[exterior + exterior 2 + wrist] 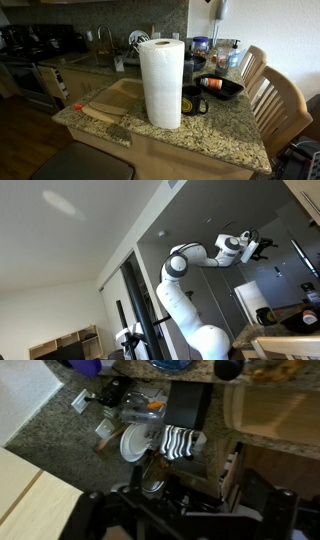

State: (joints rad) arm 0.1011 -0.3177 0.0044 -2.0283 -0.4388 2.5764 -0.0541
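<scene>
My gripper (pixel 262 248) hangs high in the air at the end of the white arm (pixel 190 265), close under the ceiling in an exterior view. It holds nothing and touches nothing. In the wrist view the gripper (pixel 190 510) is a dark, blurred mass along the bottom edge, its jaws spread with nothing between them. Far below it lie a row of white handles and a white plate (pixel 133 445) by a sink. A tall paper towel roll (pixel 160 82) stands on the granite island (pixel 225 135), beside a black mug (pixel 192 100).
A wooden cutting board (pixel 110 100) lies on the island's left part, and a black pan (pixel 220 86) sits behind the mug. Two wooden chairs (pixel 280 105) stand at the island's right side. A sink counter (pixel 95 62) and a stove (pixel 30 45) line the back wall.
</scene>
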